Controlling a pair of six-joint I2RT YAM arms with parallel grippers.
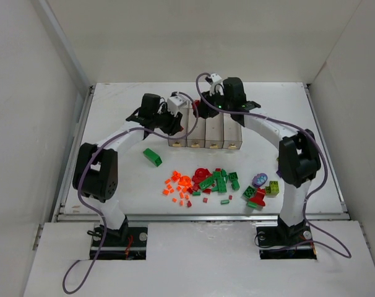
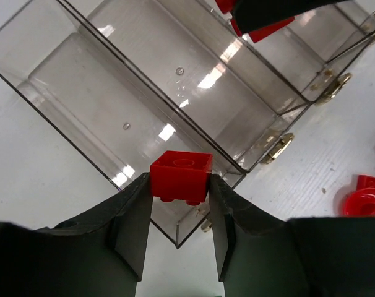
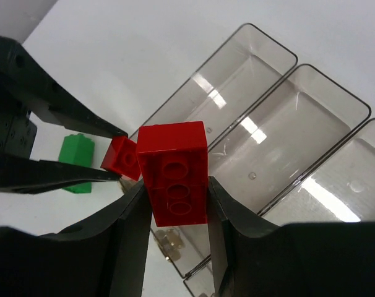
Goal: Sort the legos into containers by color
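Sorting looks barely begun. The containers (image 1: 207, 131), a row of four clear bins, show bare floors wherever the wrist views look into them, so I judge that nothing has been dropped in (the parts under the arms in the overhead view are hidden).

The left end effector (image 2: 180, 189) is clenched on a small red brick (image 2: 181, 175). It holds the brick above the corner of the containers' outermost left bin, at the end where the brass dots (image 2: 277, 145) sit. The right end effector (image 3: 175, 195) grasps a longer red brick (image 3: 174, 167) above the same side of the containers, close beside the small one. Both pieces are red, so they probably belong in one bin, and letting them go seems to be the step in hand.

Nearly everything else is left to do. The loose legos (image 1: 218, 182), in orange, red, green, lime and purple, lie scattered on the worktop (image 1: 138, 182), well apart from the containers on the side toward the arm bases. One green brick (image 1: 153, 156) lies alone, nearer the containers' left end.
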